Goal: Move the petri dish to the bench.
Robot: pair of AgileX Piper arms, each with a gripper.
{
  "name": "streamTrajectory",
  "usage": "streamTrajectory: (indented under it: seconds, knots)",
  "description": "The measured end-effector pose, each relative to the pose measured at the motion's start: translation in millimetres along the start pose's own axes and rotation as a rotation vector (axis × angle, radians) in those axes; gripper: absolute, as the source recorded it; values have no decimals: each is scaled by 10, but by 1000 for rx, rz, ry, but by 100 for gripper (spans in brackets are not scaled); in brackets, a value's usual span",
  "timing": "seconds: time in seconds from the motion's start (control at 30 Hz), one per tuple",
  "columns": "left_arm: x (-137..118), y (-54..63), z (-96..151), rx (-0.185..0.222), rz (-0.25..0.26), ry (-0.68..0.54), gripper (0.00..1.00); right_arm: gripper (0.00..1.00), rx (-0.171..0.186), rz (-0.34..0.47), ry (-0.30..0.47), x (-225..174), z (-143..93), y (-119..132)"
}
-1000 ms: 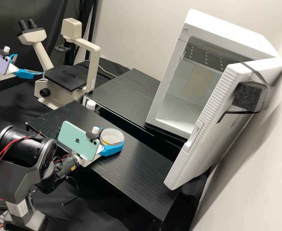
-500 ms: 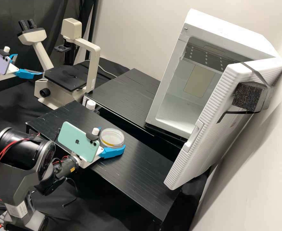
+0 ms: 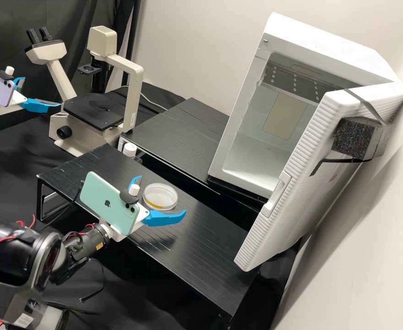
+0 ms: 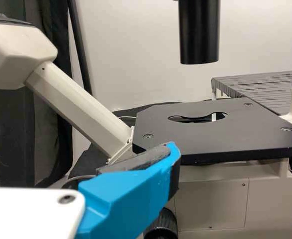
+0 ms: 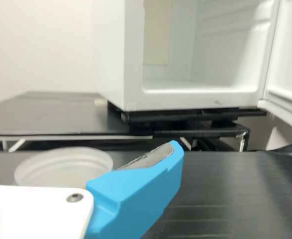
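Petri dish (image 3: 160,196) rests flat on the black counter (image 3: 201,238), just below and left of the middle of the high view, and nothing is pinching it any more. What has changed for you is the right gripper (image 3: 162,195): a second ago its jaws were closed in around the dish, and they have since opened wide, the far finger (image 3: 135,181) now coming out past the green phone (image 3: 107,201), while the arm's big joints have sunk toward the lower left. The dish has kept its place over the last half second, so you can take the set-down as made, and the task looks all but done. I can't tell whether the near finger (image 3: 162,217) still brushes the rim, so you'd best ease straight back before lifting or turning; a sideways swing could drag the dish. Around you, the white cabinet (image 3: 320,41) fills the upper right, its door (image 3: 302,192) standing open beyond the counter, well apart from the jaws. The microscope (image 3: 132,101) stands in the upper left, with the left gripper (image 3: 42,91) beside it, its jaws spread and holding nothing. A white cap (image 3: 129,150) sits by the counter's far edge.
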Motion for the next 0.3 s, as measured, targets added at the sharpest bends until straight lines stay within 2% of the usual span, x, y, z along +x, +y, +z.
streamTrajectory:
  seconds: [0.1,0.23,0.3]
  knots:
    - [0,0,0,0,0,0,100,100,23,17,30,-23,-42,45]
    - [0,0,0,0,0,0,100,100,104,18,69,-19,-63,75]
    - [0,0,0,0,0,0,100,100,129,14,78,-14,-64,75]
